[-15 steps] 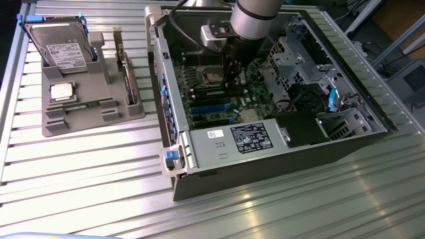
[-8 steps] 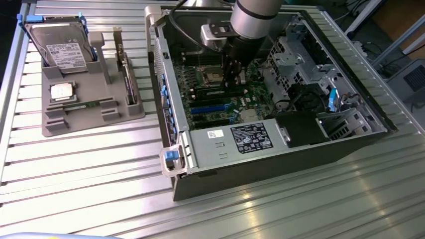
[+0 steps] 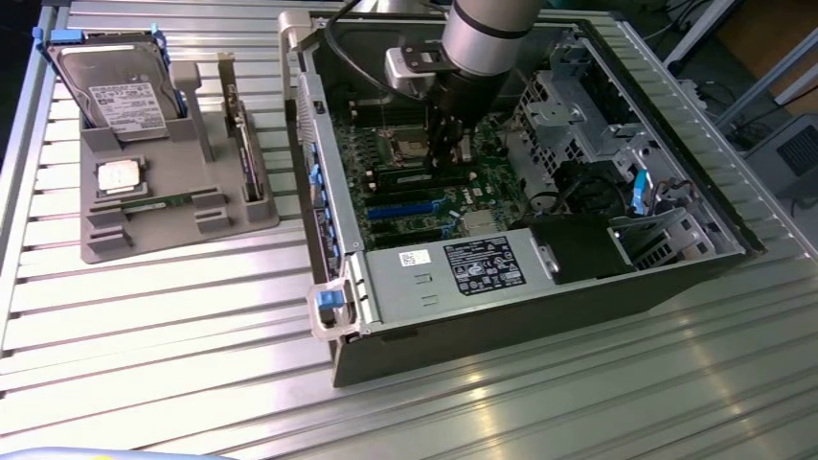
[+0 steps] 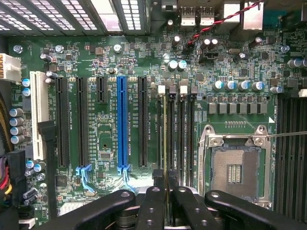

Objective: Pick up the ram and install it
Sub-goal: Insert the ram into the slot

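Note:
In the wrist view the ram (image 4: 165, 134) is a thin stick seen edge-on, running both ways from my fingers along the leftmost memory slot (image 4: 161, 89) of the green motherboard (image 4: 105, 143). My gripper (image 4: 165, 184) is shut around its middle, one dark finger (image 4: 154, 199) on each side. I cannot tell whether the ram sits in the slot or just above it. In the exterior view my gripper (image 3: 447, 153) reaches straight down into the open computer case (image 3: 422, 278), beside the processor socket (image 3: 412, 149).
The empty processor socket (image 4: 235, 167) lies close beside the memory slots. Black and blue expansion slots (image 4: 122, 124) lie on the other side. Outside the case, a grey holder (image 3: 243, 216) carries a hard drive (image 3: 122, 86), a silver chip (image 3: 119, 175), a green strip (image 3: 164, 200) and an upright card (image 3: 245, 144).

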Available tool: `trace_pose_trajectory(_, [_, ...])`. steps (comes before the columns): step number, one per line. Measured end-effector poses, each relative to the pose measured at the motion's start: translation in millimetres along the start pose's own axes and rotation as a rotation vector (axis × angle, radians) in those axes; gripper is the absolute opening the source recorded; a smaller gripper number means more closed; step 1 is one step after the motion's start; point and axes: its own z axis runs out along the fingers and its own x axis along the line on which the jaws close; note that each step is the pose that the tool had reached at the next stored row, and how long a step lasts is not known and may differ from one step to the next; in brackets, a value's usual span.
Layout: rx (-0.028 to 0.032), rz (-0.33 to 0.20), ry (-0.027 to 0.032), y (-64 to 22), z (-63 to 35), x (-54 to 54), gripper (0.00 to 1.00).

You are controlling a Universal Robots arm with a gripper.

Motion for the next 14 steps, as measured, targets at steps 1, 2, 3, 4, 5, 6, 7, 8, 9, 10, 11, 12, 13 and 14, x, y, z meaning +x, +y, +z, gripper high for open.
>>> trace_pose_trajectory(1, [0.0000,0.000,0.0000,0.4,0.0,0.0,0.13])
trace_pose_trajectory(2, [0.0005,0.000,-0.0002,1.1,-0.4,0.1,0.13])
trace_pose_trajectory(3, [0.0010,0.000,-0.0003,1.6,-0.5,0.1,0.13])
trace_pose_trajectory(4, [0.0010,0.000,-0.0002,1.7,-0.5,0.1,0.13])
trace_pose_trajectory(5, [0.0010,0.000,-0.0002,1.7,-0.6,0.1,0.13])
trace_pose_trajectory(6, [0.0009,0.000,-0.0004,1.7,-0.6,0.2,0.13])
trace_pose_trajectory(7, [0.0009,0.000,-0.0006,1.8,-0.5,0.4,0.13])
trace_pose_trajectory(8, [0.0009,0.000,-0.0013,1.7,-0.4,1.9,0.13])
trace_pose_trajectory(9, [0.0009,0.000,-0.0019,1.7,-0.2,4.3,0.13])
trace_pose_trajectory(10, [0.0010,0.000,-0.0023,1.7,0.1,5.5,0.13])
trace_pose_trajectory(11, [0.0009,0.000,-0.0023,1.7,0.2,5.5,0.13])
trace_pose_trajectory(12, [0.0009,0.000,-0.0023,1.5,0.2,5.6,0.13])
trace_pose_trajectory(13, [0.0010,0.000,-0.0025,1.2,0.3,5.1,0.13])
trace_pose_trajectory(14, [0.0008,-0.001,-0.0020,1.2,0.1,4.3,0.13])
